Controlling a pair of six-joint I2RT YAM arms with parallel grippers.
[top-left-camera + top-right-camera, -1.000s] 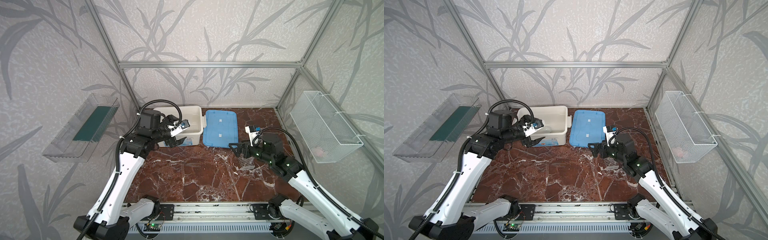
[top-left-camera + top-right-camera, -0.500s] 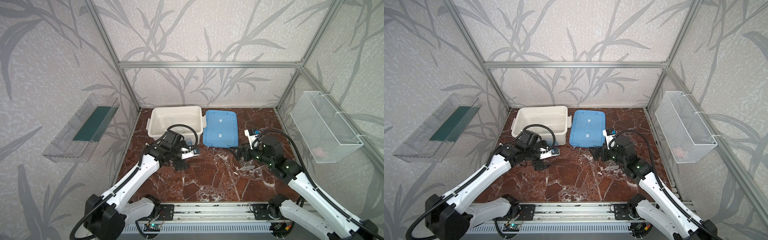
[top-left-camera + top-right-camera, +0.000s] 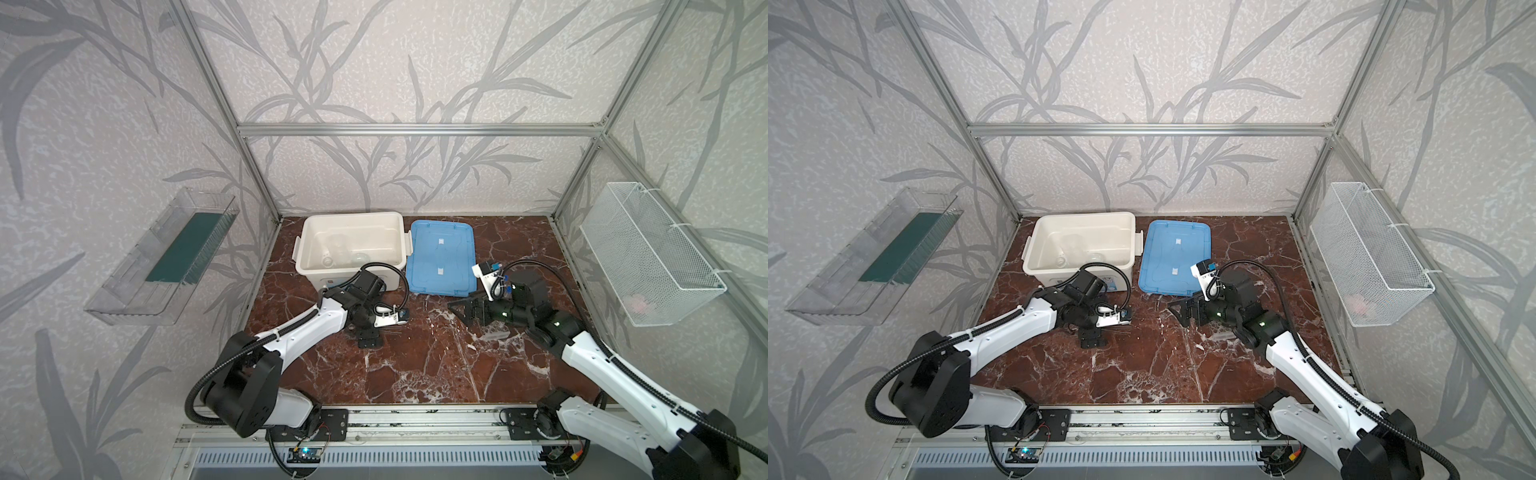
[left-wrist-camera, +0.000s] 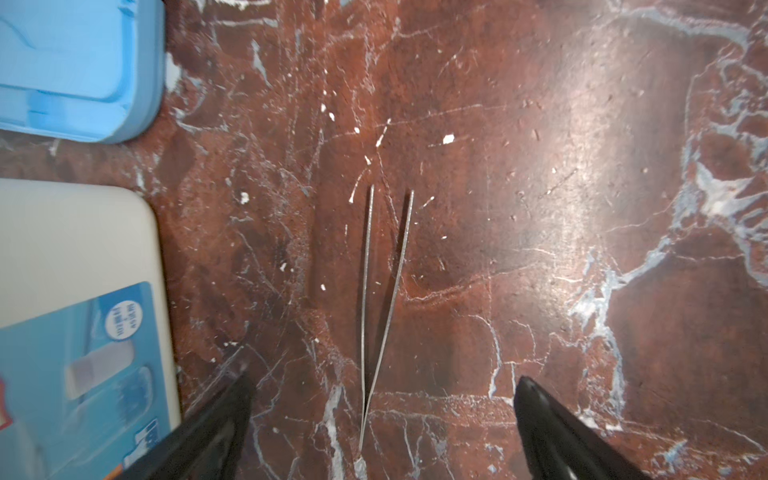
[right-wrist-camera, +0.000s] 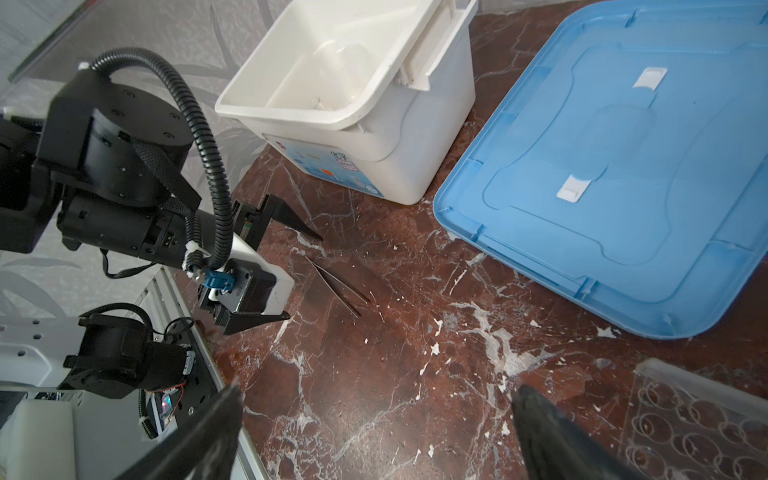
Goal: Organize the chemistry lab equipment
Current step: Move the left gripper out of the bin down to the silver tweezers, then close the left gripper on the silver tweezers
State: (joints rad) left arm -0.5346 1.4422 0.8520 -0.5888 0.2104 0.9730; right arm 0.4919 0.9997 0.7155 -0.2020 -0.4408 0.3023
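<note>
Seemingly only some glassware point(image 3: 338, 251) is in the bin point(image 3: 353, 215): the tweezers point(image 4: 367, 291) lie on the tabletop point(image 4: 540, 208) between the jaws of the wide, empty left pincer point(image 4: 384, 376), and the rack point(image 5: 698, 432) lies near the right pincer point(image 5: 377, 385), likewise wide and empty.

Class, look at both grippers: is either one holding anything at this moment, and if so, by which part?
Nothing is held. The left gripper is open above the metal tweezers, which lie flat, ungripped. The right gripper is open and empty.
</note>
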